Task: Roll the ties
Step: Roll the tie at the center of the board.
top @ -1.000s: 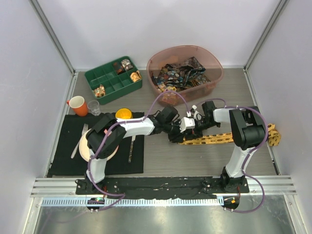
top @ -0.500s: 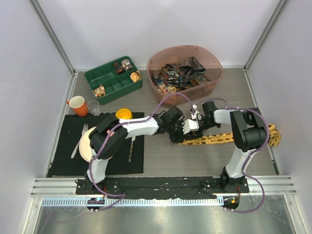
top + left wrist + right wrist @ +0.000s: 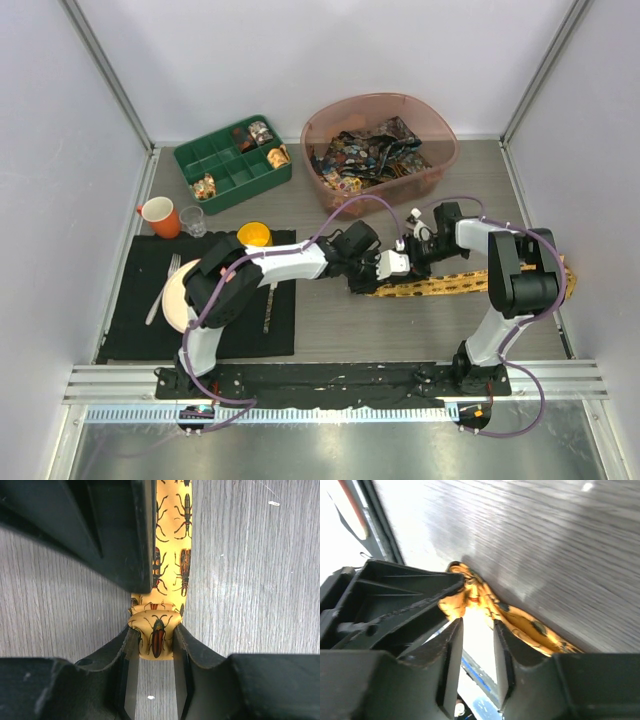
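— Since the yellow tie [image 3: 450,283] lies flat along the table [image 3: 330,330], running from the centre toward the right edge, how do you judge its handling?

— Light, limp and probably slick, with no stiffness of its own. I judge that the started roll [image 3: 157,632] at its left end would spring loose if let go. The best hold is across the roll's sides. The left gripper [image 3: 155,636] clamps it there now, one finger on each flank.

— And the right gripper [image 3: 475,630]?

— Jaws parted, nothing between them. The fabric sits just beyond the tips and is not held.

— Any change against a second ago?

— The right gripper was closed beside the roll. It has released, and its wrist has drawn back toward the right. The left gripper has barely moved along the tie. The other ties [image 3: 370,155] stay in the pink tub [image 3: 380,97].
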Motion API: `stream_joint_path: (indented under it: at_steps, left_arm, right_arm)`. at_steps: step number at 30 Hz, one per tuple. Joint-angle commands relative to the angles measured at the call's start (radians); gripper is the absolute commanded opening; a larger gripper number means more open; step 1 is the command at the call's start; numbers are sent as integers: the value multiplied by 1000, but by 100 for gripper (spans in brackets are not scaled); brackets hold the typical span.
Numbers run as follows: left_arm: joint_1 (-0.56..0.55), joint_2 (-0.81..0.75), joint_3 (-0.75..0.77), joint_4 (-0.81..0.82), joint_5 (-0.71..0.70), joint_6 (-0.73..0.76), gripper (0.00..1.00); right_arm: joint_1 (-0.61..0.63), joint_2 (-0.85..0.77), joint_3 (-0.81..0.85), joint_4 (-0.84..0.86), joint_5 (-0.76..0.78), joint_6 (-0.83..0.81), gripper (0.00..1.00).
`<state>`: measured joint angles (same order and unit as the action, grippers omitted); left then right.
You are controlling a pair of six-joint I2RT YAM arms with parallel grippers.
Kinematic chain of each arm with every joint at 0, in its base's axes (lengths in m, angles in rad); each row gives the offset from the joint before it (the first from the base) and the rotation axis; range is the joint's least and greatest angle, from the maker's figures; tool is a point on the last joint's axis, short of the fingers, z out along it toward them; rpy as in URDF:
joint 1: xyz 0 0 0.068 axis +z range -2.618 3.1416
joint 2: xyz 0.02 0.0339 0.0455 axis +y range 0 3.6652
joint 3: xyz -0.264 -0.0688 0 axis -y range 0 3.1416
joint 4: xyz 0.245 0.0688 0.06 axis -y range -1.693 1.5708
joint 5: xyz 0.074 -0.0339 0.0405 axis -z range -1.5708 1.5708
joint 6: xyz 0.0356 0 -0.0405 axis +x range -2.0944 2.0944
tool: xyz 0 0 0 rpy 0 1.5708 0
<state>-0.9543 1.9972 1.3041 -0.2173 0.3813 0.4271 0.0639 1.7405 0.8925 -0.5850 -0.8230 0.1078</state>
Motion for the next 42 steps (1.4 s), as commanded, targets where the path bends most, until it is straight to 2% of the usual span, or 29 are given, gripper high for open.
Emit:
stream_joint_path:
  at_steps: [1, 14, 18, 21, 24, 25, 28, 29, 32, 36, 42]
  left_arm:
    - [2, 89, -31, -194, -74, 27, 32]
    - [0, 100, -17, -208, -65, 18, 33]
    - [2, 97, -22, -211, -70, 10, 33]
    - [2, 94, -29, -211, -73, 6, 33]
    - [2, 86, -42, -205, -73, -4, 34]
    - [2, 78, -43, -200, -74, -8, 36]
    - [12, 58, -60, -173, -55, -36, 51]
    - [28, 45, -63, -156, -42, -47, 59]
    - [54, 16, -65, -114, 22, -82, 69]
    - [57, -29, -107, 31, 65, -97, 75]
    - [49, -3, -79, 101, 76, -93, 79]
  right_arm:
    - [14, -52, -6, 49, -103, 50, 40]
    - [83, -16, -40, 145, -59, 90, 39]
    - [99, 5, -50, 168, -53, 93, 31]
    - [100, 36, -44, 139, -51, 69, 29]
    - [100, 37, -47, 131, -13, 52, 12]
    - [100, 40, -44, 113, -1, 37, 1]
    - [99, 48, -37, 51, 57, -14, 1]
    - [91, 50, -37, 44, 73, -14, 1]
    - [85, 66, -38, 31, 122, 3, 1]
    - [83, 86, -30, 37, 185, 29, 1]
    - [85, 109, -18, 51, 191, 33, 1]
